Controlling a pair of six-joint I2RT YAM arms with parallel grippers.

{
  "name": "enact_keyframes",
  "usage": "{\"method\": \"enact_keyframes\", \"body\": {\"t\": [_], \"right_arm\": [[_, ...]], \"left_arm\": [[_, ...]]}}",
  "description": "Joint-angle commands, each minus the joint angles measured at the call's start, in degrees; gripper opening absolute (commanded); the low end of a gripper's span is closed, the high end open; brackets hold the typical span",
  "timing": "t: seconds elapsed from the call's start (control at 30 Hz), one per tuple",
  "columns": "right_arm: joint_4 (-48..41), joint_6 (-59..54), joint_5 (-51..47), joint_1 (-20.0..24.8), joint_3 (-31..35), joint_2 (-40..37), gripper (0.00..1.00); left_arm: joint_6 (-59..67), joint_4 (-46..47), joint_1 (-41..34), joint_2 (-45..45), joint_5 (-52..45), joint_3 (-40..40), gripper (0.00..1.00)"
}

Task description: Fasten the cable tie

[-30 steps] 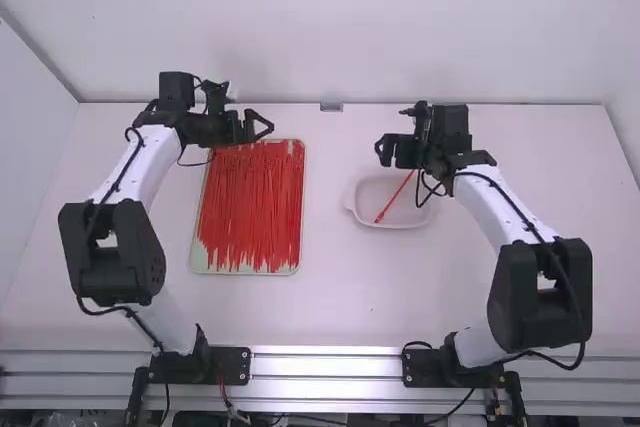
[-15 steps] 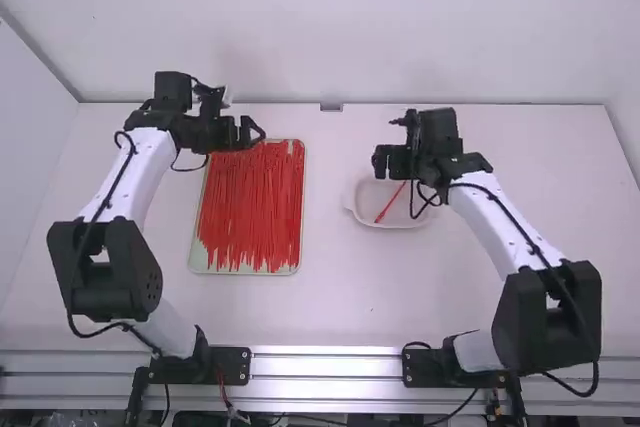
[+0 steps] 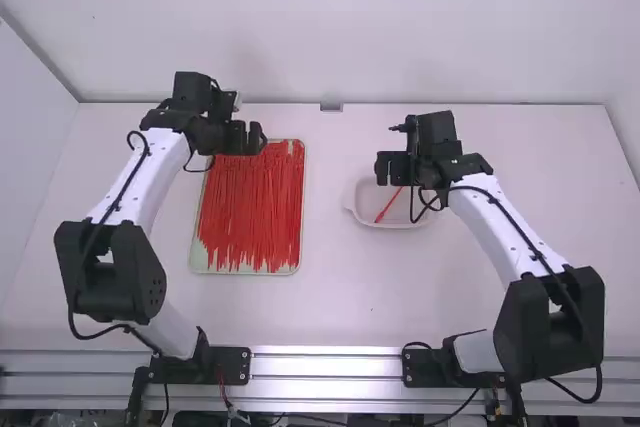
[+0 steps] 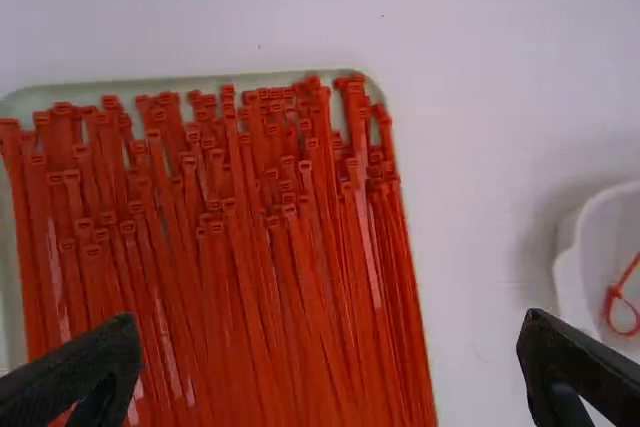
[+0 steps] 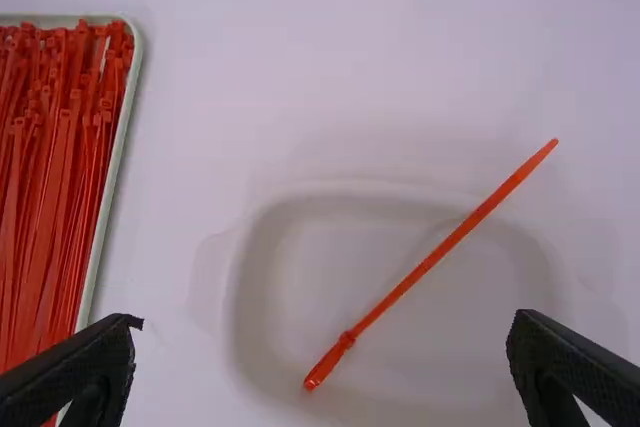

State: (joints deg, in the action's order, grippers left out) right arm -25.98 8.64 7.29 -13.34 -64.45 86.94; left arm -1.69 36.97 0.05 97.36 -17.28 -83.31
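A pile of red cable ties lies on a pale green tray left of the table's middle. My left gripper hangs open above the tray's far end; in the left wrist view the ties lie between its spread fingers. A white dish right of the tray holds a single red cable tie, its tail sticking out over the rim. Over the dish's far side my right gripper stands open, nothing in it. In the right wrist view that tie lies slantwise across the dish.
The white table stretches bare to the right of the dish and in front of both containers. A small grey fitting sits at the table's far edge by the back wall. The tray's edge lies close to the dish.
My left gripper shifted slightly back toward the camera, staying above the tray's far end. My right gripper drew back toward the camera, over the dish. The tie in the dish has not moved.
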Motion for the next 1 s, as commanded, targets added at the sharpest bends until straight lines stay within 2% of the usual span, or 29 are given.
{"method": "enact_keyframes", "body": {"t": [0.0,0.23,0.37,0.57,0.8,0.97], "right_arm": [[-0.3,0.1,-0.3,-0.1,-1.9,-1.7,1.00],[-0.2,0.1,-0.3,-0.1,-1.9,-1.7,1.00],[2.0,-2.1,-2.4,2.1,0.2,-3.8,0.96],[6.6,-6.7,-7.0,6.7,4.8,-8.4,0.88],[13.0,-8.6,-7.3,13.1,11.2,-14.8,0.77],[18.6,-8.6,-7.3,13.3,16.9,-20.5,0.67]], "left_arm": [[-0.2,0.1,0.0,-2.8,1.7,-1.2,0.99],[-0.2,0.1,0.3,-2.8,1.7,-1.2,0.99],[1.7,-2.0,-0.1,-4.9,3.9,1.0,0.95],[1.7,-6.4,-0.1,-9.3,8.3,5.4,0.87],[1.7,-12.4,-0.1,-15.3,14.2,11.3,0.77],[1.7,-17.6,-0.1,-20.5,17.3,16.5,0.68]]}}
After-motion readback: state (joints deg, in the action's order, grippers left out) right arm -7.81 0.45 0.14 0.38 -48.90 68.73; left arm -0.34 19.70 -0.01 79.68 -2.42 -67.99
